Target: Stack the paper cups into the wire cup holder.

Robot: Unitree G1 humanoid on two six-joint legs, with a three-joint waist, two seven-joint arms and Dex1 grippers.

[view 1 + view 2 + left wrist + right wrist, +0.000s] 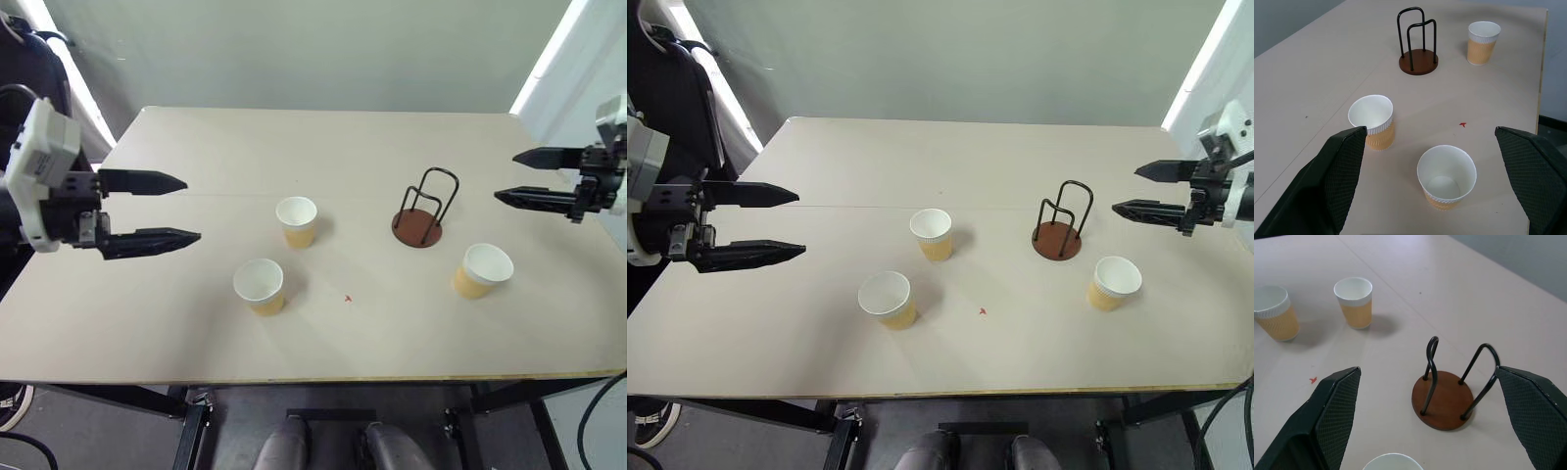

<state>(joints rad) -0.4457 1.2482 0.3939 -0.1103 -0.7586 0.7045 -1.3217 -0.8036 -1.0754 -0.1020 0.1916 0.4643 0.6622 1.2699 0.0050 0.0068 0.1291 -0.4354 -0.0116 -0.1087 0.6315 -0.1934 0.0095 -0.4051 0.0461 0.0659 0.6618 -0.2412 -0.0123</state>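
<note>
1. Head views: three paper cups point(296, 220) point(260, 285) point(482, 269) upright, apart on bench point(196, 333); wire cup holder point(422, 215) empty between them, ready for loading.
2. Left wrist view: left pincer point(157, 211) released, empty, facing two cups.
3. Right wrist view: right pincer point(534, 177) released, empty, facing holder.

Beige table point(323, 147) — grey-green wall point(313, 49)

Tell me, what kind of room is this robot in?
Probably a robot test room or lab, not a kitchen. A plain beige table stands against a bare grey wall, and it holds just three paper cups and a wire cup holder, laid out for practice.
</note>
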